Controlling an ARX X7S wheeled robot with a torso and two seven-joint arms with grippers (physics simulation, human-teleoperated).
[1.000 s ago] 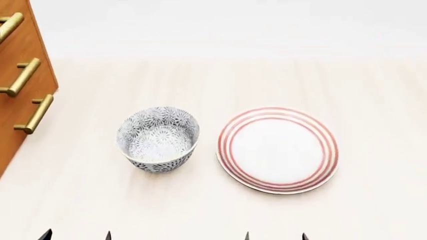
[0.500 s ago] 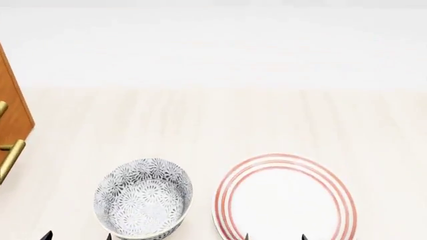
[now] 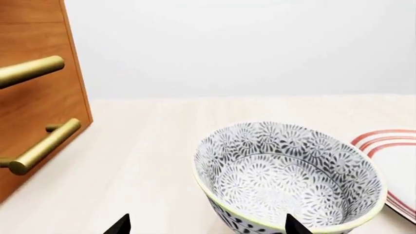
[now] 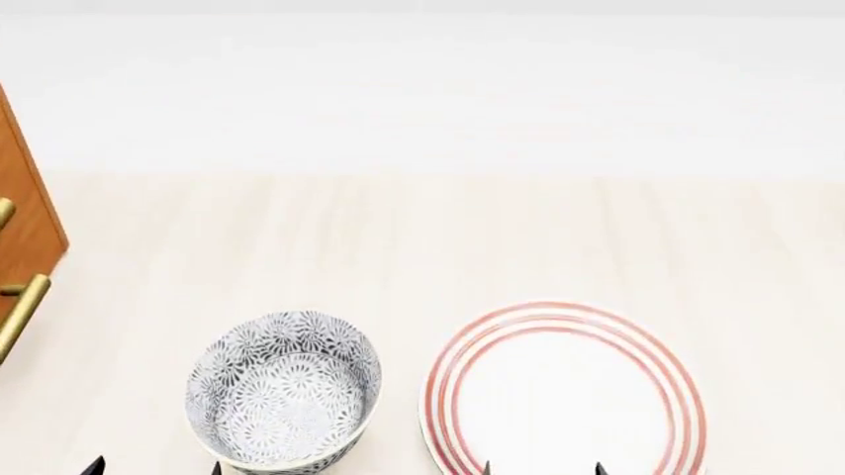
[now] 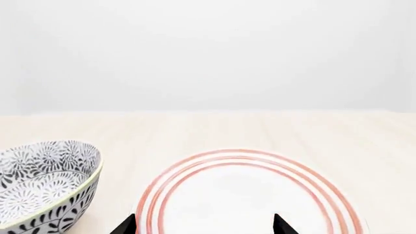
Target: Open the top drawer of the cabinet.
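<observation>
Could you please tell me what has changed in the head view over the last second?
The head view tilted up early in that second: the cabinet slid off toward the left edge, so only two brass handles partly show, and the patterned bowl and striped plate dropped toward the bottom edge. Since half a second ago nothing visibly moved. Both grippers' fingertips stay at the bottom edge, holding nothing.

The cabinet (image 4: 24, 213) is an orange-brown wooden box standing upright on the pale tabletop, left of the patterned bowl (image 4: 284, 391) and well apart from it. In the head view only its right edge and bits of two brass bar handles show. In the left wrist view its front carries two visible brass handles, one (image 3: 29, 71) above the other (image 3: 44, 146), both drawer fronts flush and shut. The top drawer cannot be picked out with certainty; the cabinet's upper part is cut off.
</observation>
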